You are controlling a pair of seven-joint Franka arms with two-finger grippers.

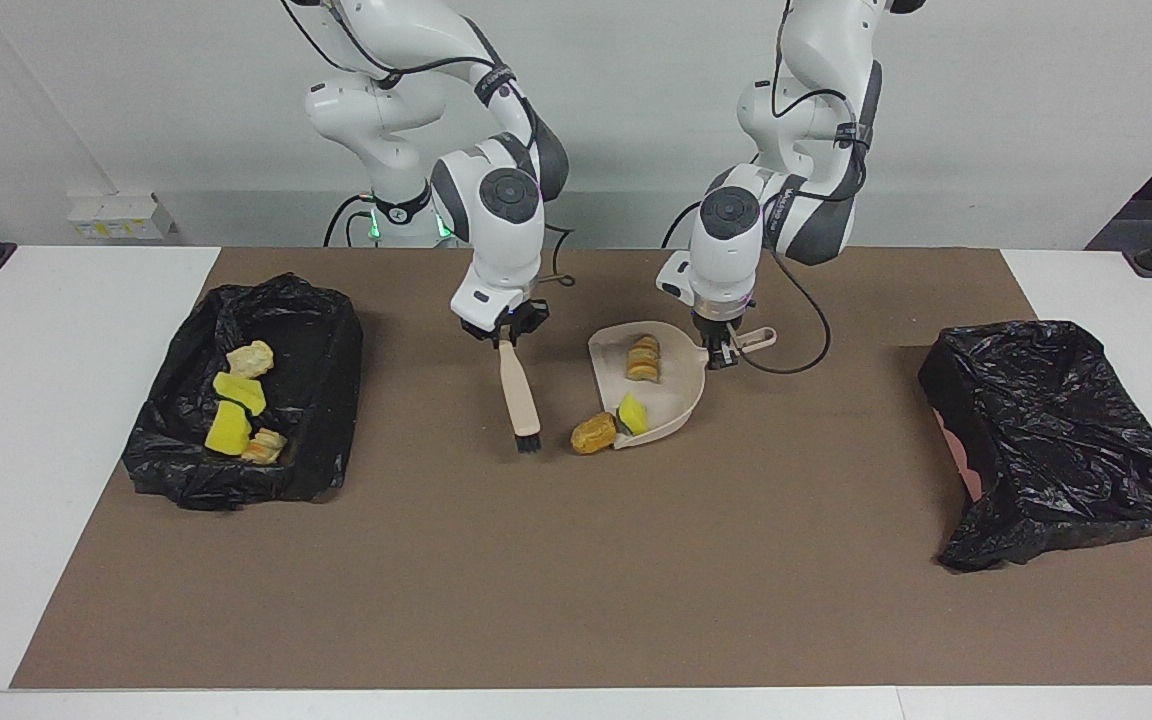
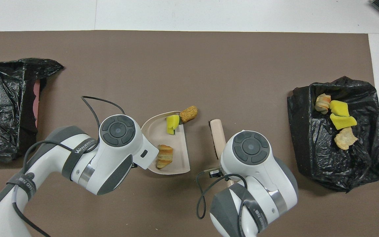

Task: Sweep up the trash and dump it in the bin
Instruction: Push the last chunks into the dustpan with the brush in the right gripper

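Observation:
A beige dustpan [image 1: 671, 385] [image 2: 153, 131] lies on the brown mat, and my left gripper [image 1: 724, 352] is shut on its handle. In the pan are a striped beige lump [image 1: 643, 358] [image 2: 164, 156] and, at its lip, a yellow sponge piece [image 1: 633, 413] [image 2: 173, 124]. An orange-brown lump [image 1: 593, 434] [image 2: 188, 114] rests on the mat, touching the lip. My right gripper [image 1: 503, 332] is shut on the handle of a beige brush [image 1: 519, 400] [image 2: 218, 138]. Its bristles point down beside the orange-brown lump, on the right arm's side of it. In the overhead view both grippers are hidden under the arms.
A black-lined bin [image 1: 326, 360] [image 2: 308, 131] at the right arm's end of the table holds several yellow and beige trash pieces. Another black-bagged bin [image 1: 1046, 430] [image 2: 2, 105] sits at the left arm's end. A cable [image 1: 796, 340] loops near the dustpan handle.

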